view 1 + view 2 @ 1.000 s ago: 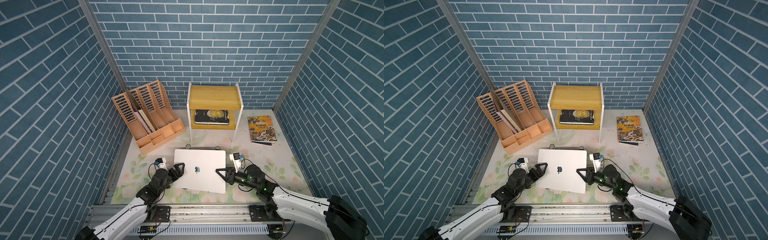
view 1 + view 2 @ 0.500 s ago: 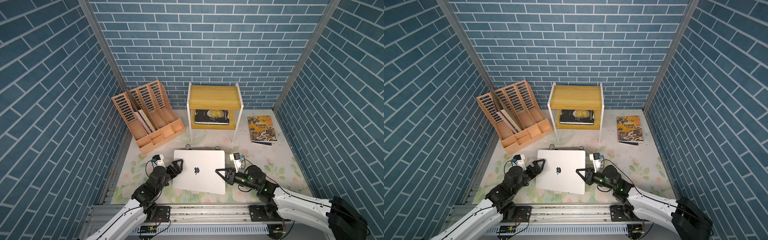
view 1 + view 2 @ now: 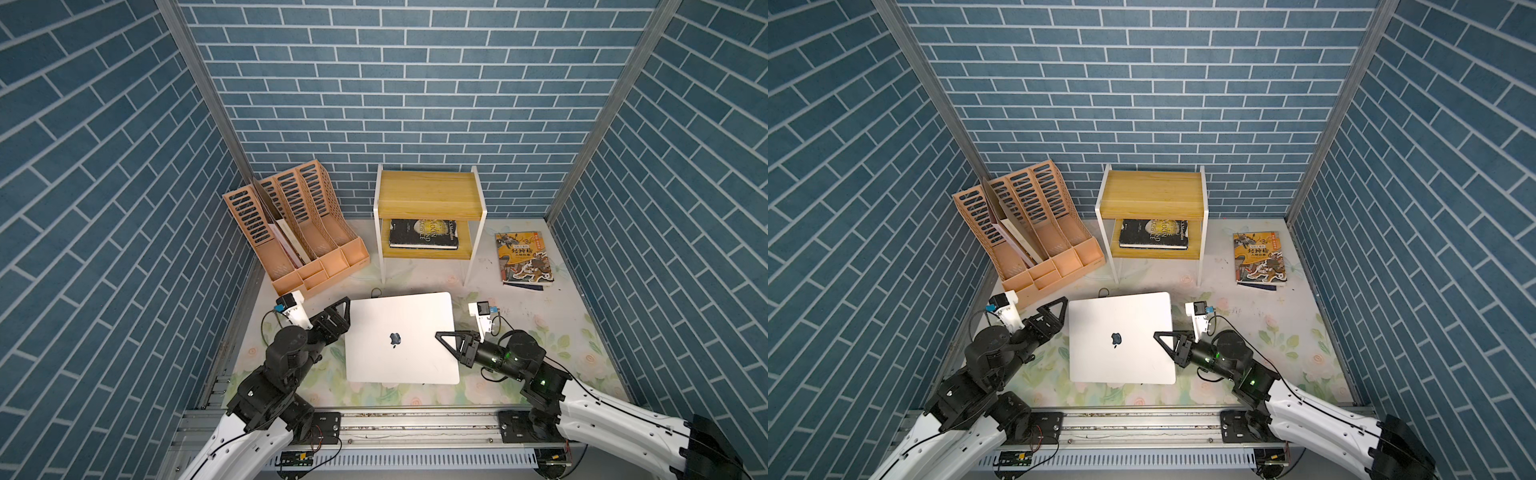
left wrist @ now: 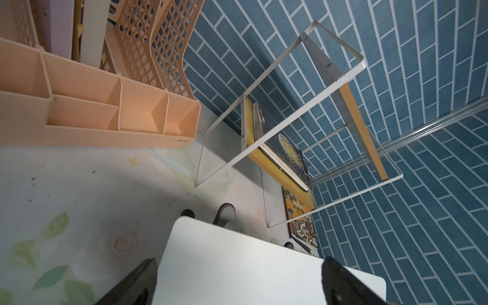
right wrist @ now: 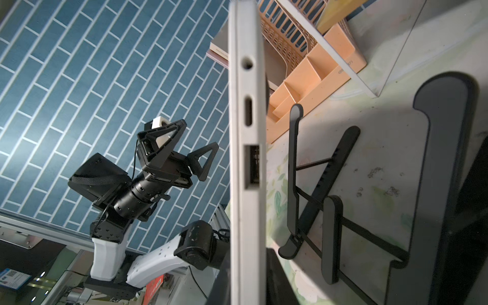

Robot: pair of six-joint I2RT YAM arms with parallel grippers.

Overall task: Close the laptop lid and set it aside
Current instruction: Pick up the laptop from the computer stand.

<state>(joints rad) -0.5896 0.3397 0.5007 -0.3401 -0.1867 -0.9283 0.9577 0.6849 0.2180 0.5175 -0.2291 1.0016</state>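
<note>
Presently, nearest me, the aluminium rail (image 3: pixel 415 424) runs along the near side of the laptop (image 3: pixel 415 361), with one arm reaching in from each end.

The laptop is held in the air over the middle of the floral mat (image 3: pixel 561 332). The laptop lid (image 3: pixel 1121 316) is down flat with the apple logo up. In the right wrist view only a thin seam shows between lid and base.

The right gripper (image 3: pixel 441 336) is clamped on the laptop's right edge, about midway along it.

The left gripper (image 3: pixel 341 318) is spread wide just beside the laptop's left edge near the far corner, and holds nothing. In the left wrist view that corner lies between its two fingers (image 4: pixel 132 285). I cannot tell whether either one touches the case.

Under the laptop a black folding stand (image 5: pixel 324 184) lies on the mat. Its hooks (image 4: pixel 224 211) poke out past the laptop's far edge. The laptop does not rest on it.

Obstacles, all placed from the laptop:
- Beyond the far left corner, close: a peach file organiser (image 3: pixel 299 241) with a few folders in it.
- Straight beyond the far edge: a white-framed wooden shelf (image 3: pixel 428 195). Its front legs are near, and a black book (image 3: pixel 424 235) lies on its lower board.
- Beyond the far right corner, well apart: a colourful book (image 3: pixel 524 259) flat on the mat.
- Behind and on both sides: blue brick walls (image 3: pixel 395 104).
</note>
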